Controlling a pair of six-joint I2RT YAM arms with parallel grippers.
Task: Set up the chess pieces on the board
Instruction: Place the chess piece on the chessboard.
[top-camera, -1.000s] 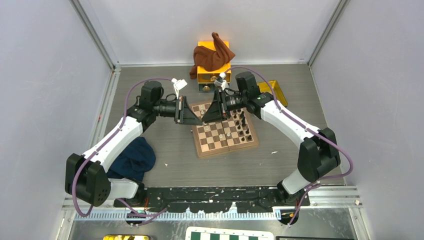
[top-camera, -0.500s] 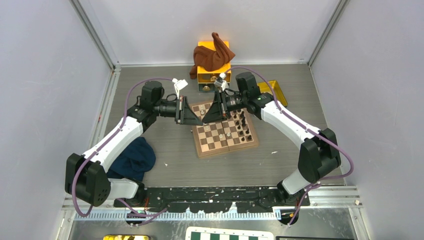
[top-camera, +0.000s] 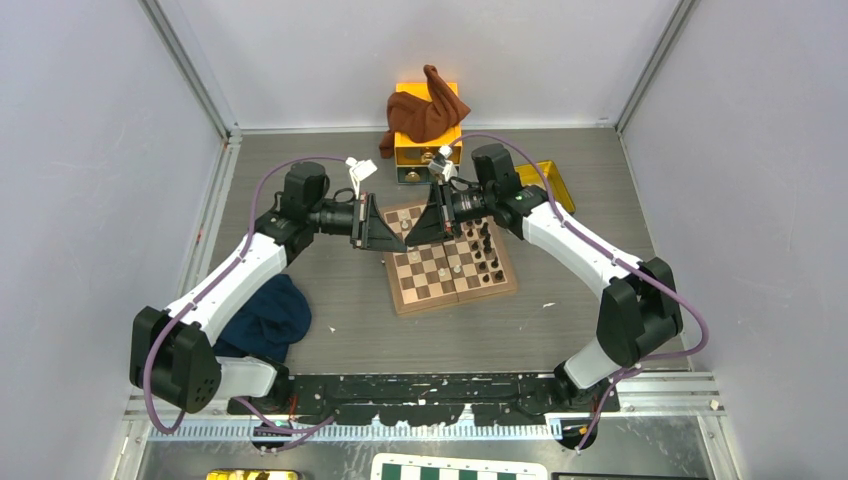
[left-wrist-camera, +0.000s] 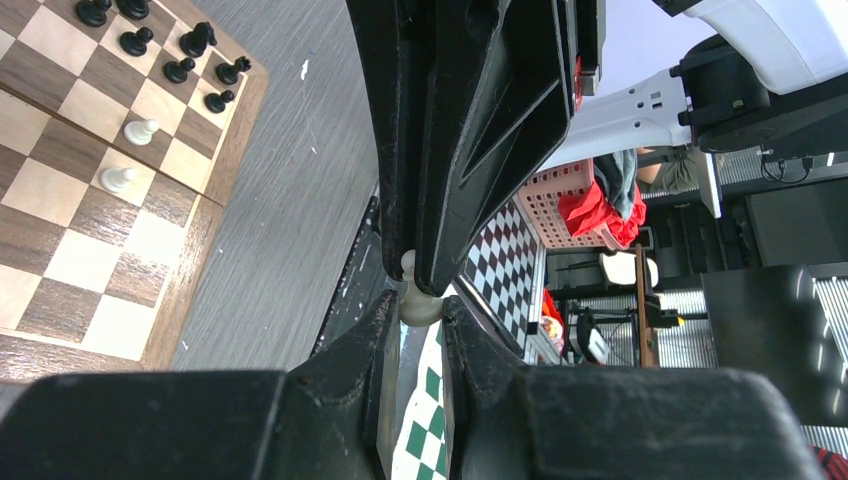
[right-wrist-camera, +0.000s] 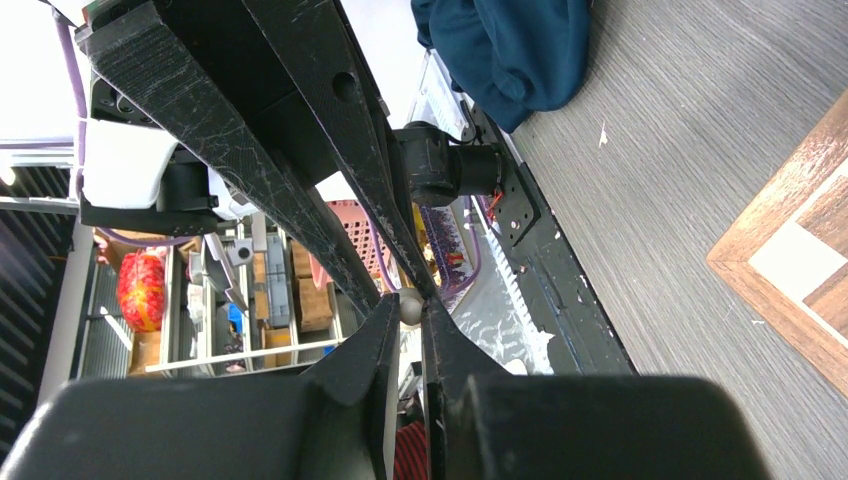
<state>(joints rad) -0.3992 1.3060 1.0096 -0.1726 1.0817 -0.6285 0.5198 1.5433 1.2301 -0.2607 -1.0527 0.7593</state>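
Fingers of the left gripper (left-wrist-camera: 419, 300) are pressed nearly together, pinching the wide base of one cream-white piece (left-wrist-camera: 418, 312). Its long axis runs straight out from those fingertips toward the right gripper (right-wrist-camera: 406, 312), base toward the left gripper and round head toward the right one. In the right wrist view the head sits between the right fingers, which stand close on either side of it; whether they press it cannot be told. The two grippers meet tip to tip, with the piece bridging them in the air over the far left part of the board (left-wrist-camera: 190, 265). On the board, well away from the left fingertips, dark pieces (left-wrist-camera: 180, 70) stand upright along one edge, and two cream-white pawns (left-wrist-camera: 140, 130) stand upright on squares just inside them. Beyond the meeting fingers, at the back of the table, a yellow box (top-camera: 410, 152) has a brown cloth (top-camera: 425, 110) draped over it. A pink basket (left-wrist-camera: 565, 195) past the right gripper's fingers holds a red cloth (left-wrist-camera: 600, 210).
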